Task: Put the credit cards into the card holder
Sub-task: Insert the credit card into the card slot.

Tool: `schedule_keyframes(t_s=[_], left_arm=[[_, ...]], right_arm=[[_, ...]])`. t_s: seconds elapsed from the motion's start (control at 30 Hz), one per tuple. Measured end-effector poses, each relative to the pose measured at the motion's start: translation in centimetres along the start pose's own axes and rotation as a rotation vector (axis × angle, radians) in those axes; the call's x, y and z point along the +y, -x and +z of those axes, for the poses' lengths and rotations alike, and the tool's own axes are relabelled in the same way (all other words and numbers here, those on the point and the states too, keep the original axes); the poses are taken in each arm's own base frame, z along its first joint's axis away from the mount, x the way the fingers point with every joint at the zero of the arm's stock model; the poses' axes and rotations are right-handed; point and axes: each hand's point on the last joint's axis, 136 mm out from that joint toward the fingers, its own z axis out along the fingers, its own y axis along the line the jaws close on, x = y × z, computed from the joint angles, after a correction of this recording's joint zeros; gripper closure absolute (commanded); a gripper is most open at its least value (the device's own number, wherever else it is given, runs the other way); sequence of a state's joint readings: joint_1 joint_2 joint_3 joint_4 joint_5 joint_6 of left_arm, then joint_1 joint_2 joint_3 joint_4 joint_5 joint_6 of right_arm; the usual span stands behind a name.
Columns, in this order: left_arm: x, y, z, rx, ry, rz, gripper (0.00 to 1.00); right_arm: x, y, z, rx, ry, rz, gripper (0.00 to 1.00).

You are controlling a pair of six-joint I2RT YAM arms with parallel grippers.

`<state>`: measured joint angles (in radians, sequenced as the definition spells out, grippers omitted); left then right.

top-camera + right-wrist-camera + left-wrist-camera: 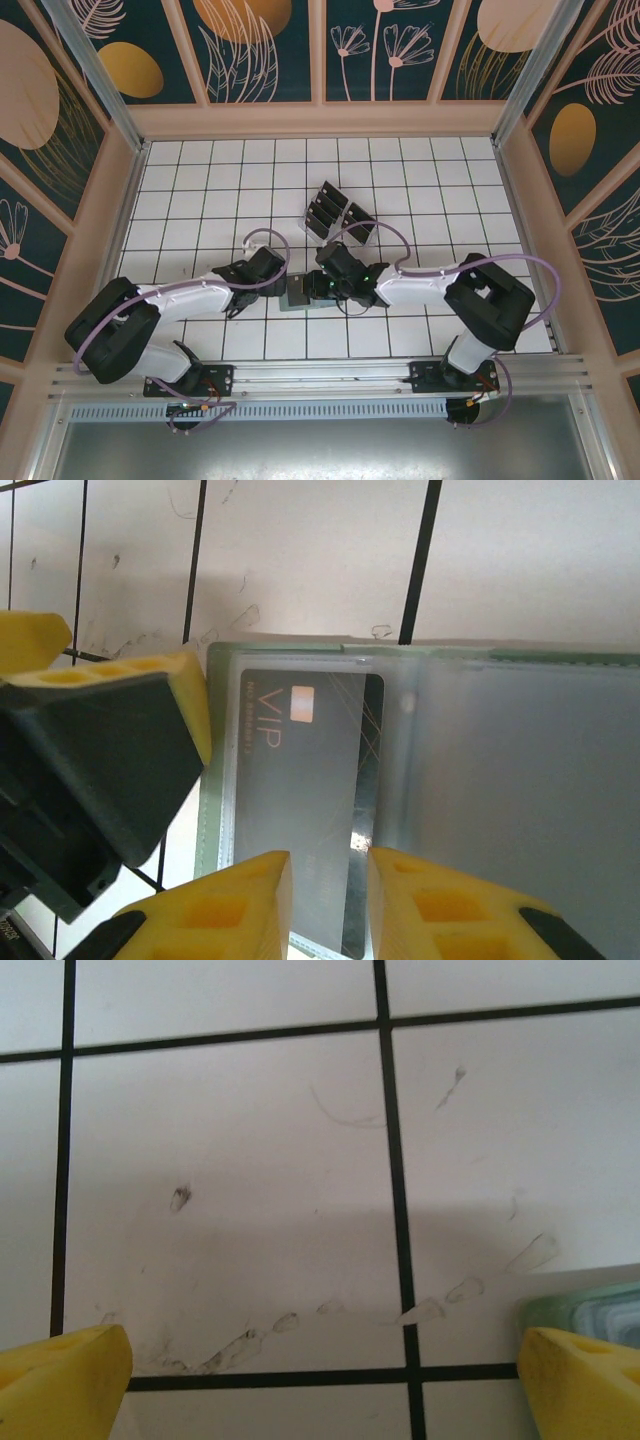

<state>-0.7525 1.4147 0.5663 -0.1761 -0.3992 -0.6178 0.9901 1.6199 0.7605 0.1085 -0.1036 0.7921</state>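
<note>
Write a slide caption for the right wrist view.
Dark VIP card in the green card holder, right hand poised at its edge.

**Two white arms, black joints, yellow fingertips**

The left arm and the right arm look like twins. Both have smooth white shells broken up by bulky matte black joint housings, and each rises from a black base. A thin lavender cable loops loosely off each arm.

Up close, the left end effector has bright yellow fingers with rounded corners and a slightly grainy, moulded surface. The right end effector has the same yellow fingers, with shallow rectangular pockets pressed into them and dark patches at their outer edges.
</note>
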Motion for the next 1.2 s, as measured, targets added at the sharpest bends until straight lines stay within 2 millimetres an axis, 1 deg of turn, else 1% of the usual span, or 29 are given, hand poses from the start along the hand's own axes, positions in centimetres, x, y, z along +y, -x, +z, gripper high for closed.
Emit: schedule_keyframes(t_s=[0.1,0.57,1.2], left_arm=[[0.2,-0.5,0.1,0.011,0.003,-0.003,0.02],[0.0,-0.9,0.4,0.01,-0.018,-0.024,0.01],[-0.1,-1.0,0.5,0.002,-0.03,-0.037,0.02]], right_arm=[[0.0,-0.1,0.3,0.006,-0.002,0.001,0.74],[-0.6,-0.4,1.2,0.023,-0.021,0.003,0.73],[0.5,-1.0,2.1,0.053,0.01,-0.006,0.76]])
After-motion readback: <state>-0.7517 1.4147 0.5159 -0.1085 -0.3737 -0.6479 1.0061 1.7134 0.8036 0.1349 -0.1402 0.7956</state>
